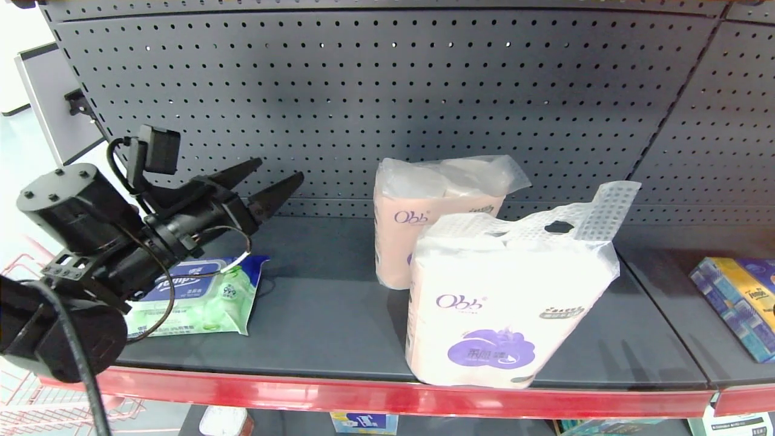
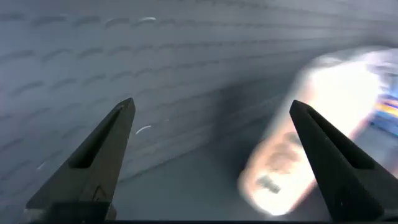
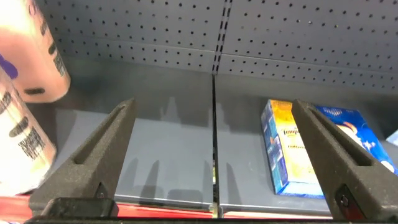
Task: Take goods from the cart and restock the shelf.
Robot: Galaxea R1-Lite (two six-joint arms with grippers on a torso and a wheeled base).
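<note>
A grey shelf (image 1: 315,315) with a red front lip is faced by both arms. The left gripper (image 1: 280,169) is held above the shelf, its jaws spread wide with nothing between them. The right gripper (image 3: 212,104) is held at the shelf's front, its jaws likewise apart and unladen. A white pack (image 1: 502,303) of rolls is stood at the front lip, well to the side of the left jaws and beside the right ones. A pink pack (image 1: 418,230) is stood close behind it, ahead of the left jaws and blurred in the left wrist view. A tissue box (image 3: 292,149) is laid ahead of the right jaws. A wipes pack (image 1: 200,297) is laid flat below and behind the left jaws, partly hidden by the arm. Red wire of the cart (image 1: 60,415) is glimpsed beneath that arm.
</note>
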